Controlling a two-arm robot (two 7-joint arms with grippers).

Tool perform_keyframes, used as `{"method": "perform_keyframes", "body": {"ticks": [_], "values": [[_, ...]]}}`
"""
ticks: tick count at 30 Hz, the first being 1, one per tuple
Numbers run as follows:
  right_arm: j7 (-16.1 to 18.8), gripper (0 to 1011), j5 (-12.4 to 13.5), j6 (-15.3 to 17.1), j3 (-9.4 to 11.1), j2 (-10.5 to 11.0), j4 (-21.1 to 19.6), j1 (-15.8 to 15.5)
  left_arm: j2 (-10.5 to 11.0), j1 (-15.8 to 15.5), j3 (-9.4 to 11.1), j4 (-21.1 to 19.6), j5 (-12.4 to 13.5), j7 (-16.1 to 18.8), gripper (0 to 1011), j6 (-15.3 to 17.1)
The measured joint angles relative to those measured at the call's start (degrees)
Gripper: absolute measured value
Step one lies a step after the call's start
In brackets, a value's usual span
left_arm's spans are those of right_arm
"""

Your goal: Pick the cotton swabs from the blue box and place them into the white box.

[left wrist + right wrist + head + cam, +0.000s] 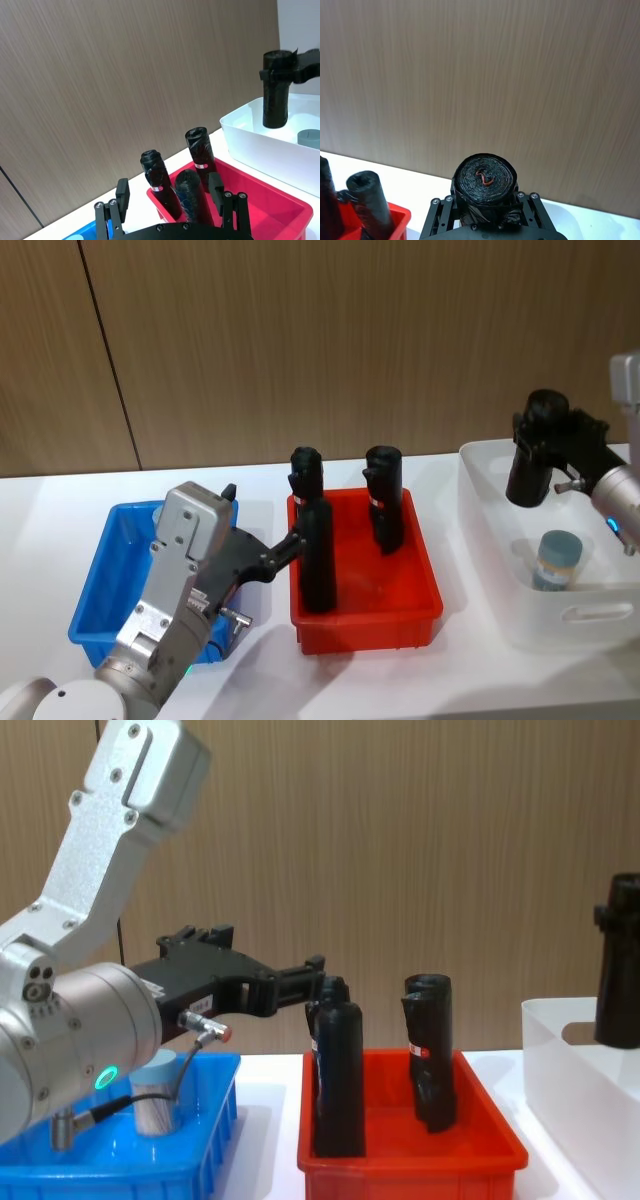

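Left arm: silver-grey metal links, boxy upper housing with small dark screws, rounded wrist barrel with a green glowing ring light. Grey cable with a red-tipped silver plug at the wrist. Left tool (300, 982): matte black body, slim black fingers (122, 193) with hex screws at the base. Right arm: same silver-grey casing, blue indicator light on the wrist, silver connector stub. Right tool (545, 430): black, blocky, screw heads along its mount plate.

We're seeing one cotton swab jar (556, 560) standing upright inside the white box (500, 570), another (155, 1100) standing in the blue box (105, 570).
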Motion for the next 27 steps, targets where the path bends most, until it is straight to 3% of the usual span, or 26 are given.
{"method": "perform_keyframes", "body": {"ticks": [4, 12, 21, 27], "values": [[-0.30, 531, -0.24, -0.71, -0.24, -0.45, 2.84, 1.05, 0.00, 0.00, 0.00, 0.00, 0.00, 0.00, 1003, 0.00], [-0.89, 785, -0.55, -1.66, -0.46, -0.98, 6.44, 2.37, 0.00, 0.00, 0.00, 0.00, 0.00, 0.00, 1003, 0.00], [-1.38, 1001, -0.55, -2.48, -0.29, -0.97, 6.89, 2.22, 0.00, 0.00, 0.00, 0.00, 0.00, 0.00, 1003, 0.00], [-1.54, 1001, -0.29, -2.74, -0.12, -0.83, 6.23, 1.72, 0.00, 0.00, 0.00, 0.00, 0.00, 0.00, 1003, 0.00]]}}
